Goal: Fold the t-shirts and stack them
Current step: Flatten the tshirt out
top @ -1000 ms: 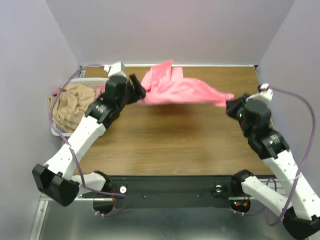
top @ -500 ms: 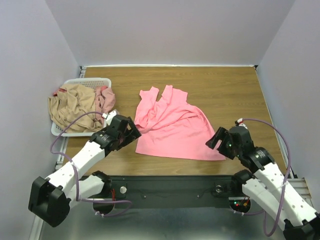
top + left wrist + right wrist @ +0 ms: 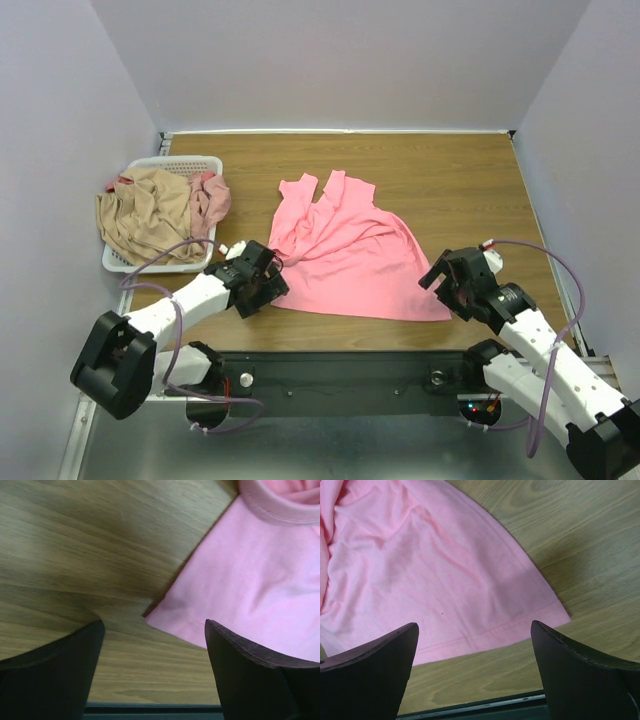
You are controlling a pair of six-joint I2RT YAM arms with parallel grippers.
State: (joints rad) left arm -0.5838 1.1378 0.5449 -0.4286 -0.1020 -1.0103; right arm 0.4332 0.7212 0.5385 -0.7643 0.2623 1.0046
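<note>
Salmon-pink t-shirt lies rumpled on the table; tan-beige t-shirt and dusty pink t-shirt crumpled in basket.

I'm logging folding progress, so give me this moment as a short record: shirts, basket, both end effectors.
salmon-pink t-shirt: unfolded on the table, rumpled near the collar
tan-beige t-shirt: heaped in the white basket, spilling over its rim
dusty pink t-shirt: bunched at the basket's right side
left end effector: open, empty, at the salmon-pink shirt's near left corner
right end effector: open, empty, at its near right corner
stack: none yet
</note>
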